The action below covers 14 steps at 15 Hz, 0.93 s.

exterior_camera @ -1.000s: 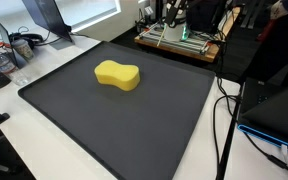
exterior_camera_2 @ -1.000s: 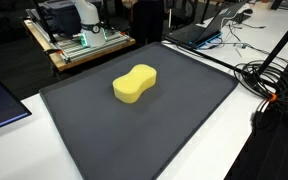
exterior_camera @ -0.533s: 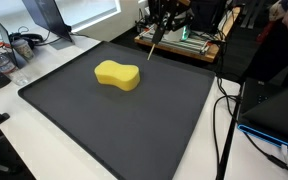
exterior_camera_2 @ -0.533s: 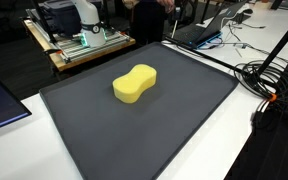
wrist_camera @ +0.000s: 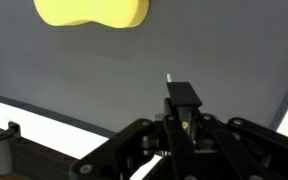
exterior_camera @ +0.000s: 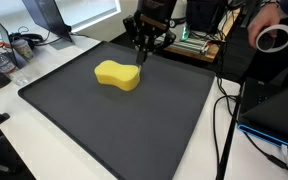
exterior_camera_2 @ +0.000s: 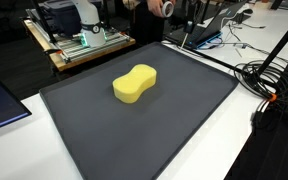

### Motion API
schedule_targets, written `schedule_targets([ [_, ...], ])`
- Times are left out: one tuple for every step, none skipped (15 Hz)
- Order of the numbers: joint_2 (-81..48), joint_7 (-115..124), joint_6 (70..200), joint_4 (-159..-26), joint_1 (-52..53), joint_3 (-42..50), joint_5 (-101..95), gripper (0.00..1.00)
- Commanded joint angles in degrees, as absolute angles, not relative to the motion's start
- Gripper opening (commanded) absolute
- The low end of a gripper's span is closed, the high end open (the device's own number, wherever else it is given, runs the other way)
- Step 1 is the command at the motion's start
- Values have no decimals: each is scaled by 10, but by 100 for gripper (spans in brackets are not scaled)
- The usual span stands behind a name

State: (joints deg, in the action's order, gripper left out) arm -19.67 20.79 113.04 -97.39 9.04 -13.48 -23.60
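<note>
black metal fills the bottom of the wrist view: my gripper [wrist_camera: 184, 97], jaws drawn nearly together and clamped on a thin stick [wrist_camera: 168, 77]. only its pale tip pokes out past the fingertips, and i can't tell what kind of stick it is. in an exterior view the gripper [exterior_camera: 141, 48] hangs above the far part of the mat, and the thin stick [exterior_camera: 138, 58] points down from it, slightly slanted. i can't tell whether the tip touches the surface.

under and ahead of the tip lies the dark grey mat [wrist_camera: 84, 70], which covers most of the white table [exterior_camera: 54, 150] in both exterior views. further ahead in the wrist view sits the yellow sponge [wrist_camera: 91, 12], cut off by the top edge and apart from the tip. in both exterior views the sponge [exterior_camera: 117, 75] lies flat on the mat [exterior_camera_2: 134, 140], in its far half and well below the gripper, not touching it.

beyond the mat stands a wooden cart [exterior_camera_2: 84, 48] with electronics on it, and a person's hand holds a white ring-shaped controller [exterior_camera: 275, 38].
</note>
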Motion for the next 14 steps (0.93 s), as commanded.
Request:
schedule_targets([
  [-251,151,1076,-886,94,-92,-165,3],
  [-258,140,1071,-877,88,-82,-149,3],
  [-265,131,1064,-867,83,-72,-134,3],
  [-270,123,1062,-862,75,-62,-122,3],
  [-274,116,1064,-858,68,-53,-110,3],
  [-278,111,1063,-855,61,-44,-101,3],
  [-281,106,1064,-851,53,-35,-93,3],
  [-286,103,1063,-847,45,-27,-86,3],
  [-289,99,1062,-843,38,-20,-82,3],
  [-291,96,1061,-838,31,-13,-78,3],
  [-294,91,1062,-832,24,-7,-78,3],
  [-297,84,1056,-825,16,-4,-71,3],
  [-301,82,1055,-819,10,2,-69,3],
  [-300,87,1058,-814,7,6,-69,3],
])
